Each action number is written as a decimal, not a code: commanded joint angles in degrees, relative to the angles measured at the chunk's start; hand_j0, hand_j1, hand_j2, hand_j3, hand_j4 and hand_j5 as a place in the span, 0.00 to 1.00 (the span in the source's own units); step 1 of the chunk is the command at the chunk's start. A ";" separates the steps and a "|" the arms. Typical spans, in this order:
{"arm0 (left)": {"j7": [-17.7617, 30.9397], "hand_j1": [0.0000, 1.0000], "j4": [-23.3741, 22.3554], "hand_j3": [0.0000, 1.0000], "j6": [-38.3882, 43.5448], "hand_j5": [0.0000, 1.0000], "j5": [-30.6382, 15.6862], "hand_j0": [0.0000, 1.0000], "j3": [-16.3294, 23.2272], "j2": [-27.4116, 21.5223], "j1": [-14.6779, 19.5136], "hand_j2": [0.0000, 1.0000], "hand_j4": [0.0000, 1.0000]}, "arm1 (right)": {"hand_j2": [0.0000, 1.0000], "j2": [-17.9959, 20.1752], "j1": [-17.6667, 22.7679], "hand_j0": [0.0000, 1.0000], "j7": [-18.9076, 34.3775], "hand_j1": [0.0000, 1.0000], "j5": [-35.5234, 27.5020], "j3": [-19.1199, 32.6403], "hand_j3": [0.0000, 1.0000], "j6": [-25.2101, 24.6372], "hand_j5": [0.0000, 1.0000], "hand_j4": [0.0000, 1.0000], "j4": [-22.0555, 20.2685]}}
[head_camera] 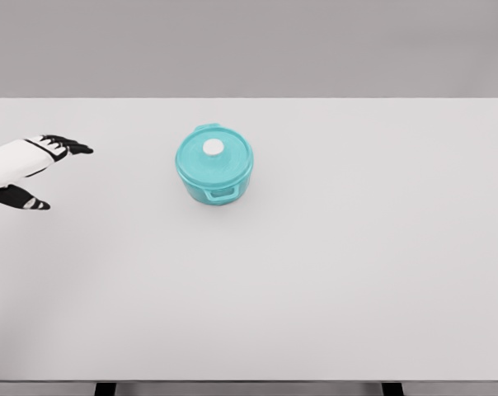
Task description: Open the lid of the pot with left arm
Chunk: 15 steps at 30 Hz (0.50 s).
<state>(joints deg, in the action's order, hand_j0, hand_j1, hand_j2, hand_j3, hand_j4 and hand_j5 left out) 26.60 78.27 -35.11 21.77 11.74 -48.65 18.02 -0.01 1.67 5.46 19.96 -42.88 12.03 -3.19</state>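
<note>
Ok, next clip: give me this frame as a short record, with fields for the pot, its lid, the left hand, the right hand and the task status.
pot: teal pot with side handles, standing on the white table, left of the middle
lid: teal lid with a white knob, on the pot, closed
left hand: left hand at the left edge of the picture, fingers spread, holding nothing, well apart from the pot
right hand: not in view
task status: lid not yet touched or lifted
</note>
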 commanded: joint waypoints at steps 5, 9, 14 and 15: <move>1.44 1.00 0.13 1.00 0.11 1.00 -0.23 1.00 0.39 0.31 0.35 1.00 1.00 | 1.00 0.01 0.62 1.00 0.08 1.00 -0.01 -0.01 1.00 0.01 1.00 1.00 0.37; 3.19 1.00 0.92 1.00 0.11 1.00 -0.32 1.00 1.18 1.36 1.05 1.00 1.00 | 1.00 0.01 0.62 1.00 0.08 1.00 -0.01 -0.01 1.00 0.01 1.00 1.00 0.37; 5.66 1.00 6.81 1.00 0.11 1.00 -0.58 1.00 3.11 1.27 3.86 1.00 1.00 | 1.00 0.01 0.62 1.00 0.08 1.00 -0.09 -0.01 1.00 0.01 1.00 1.00 0.37; 5.57 1.00 6.37 1.00 0.11 1.00 -1.20 1.00 10.74 0.22 10.44 1.00 1.00 | 1.00 0.01 0.62 1.00 0.08 1.00 -0.01 -0.01 1.00 0.01 1.00 1.00 0.37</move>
<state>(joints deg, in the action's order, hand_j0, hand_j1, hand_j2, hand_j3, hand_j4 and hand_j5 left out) 31.56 83.58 -35.20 21.45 17.80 -47.81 32.20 -0.01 2.29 5.52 19.95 -42.89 12.03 -2.81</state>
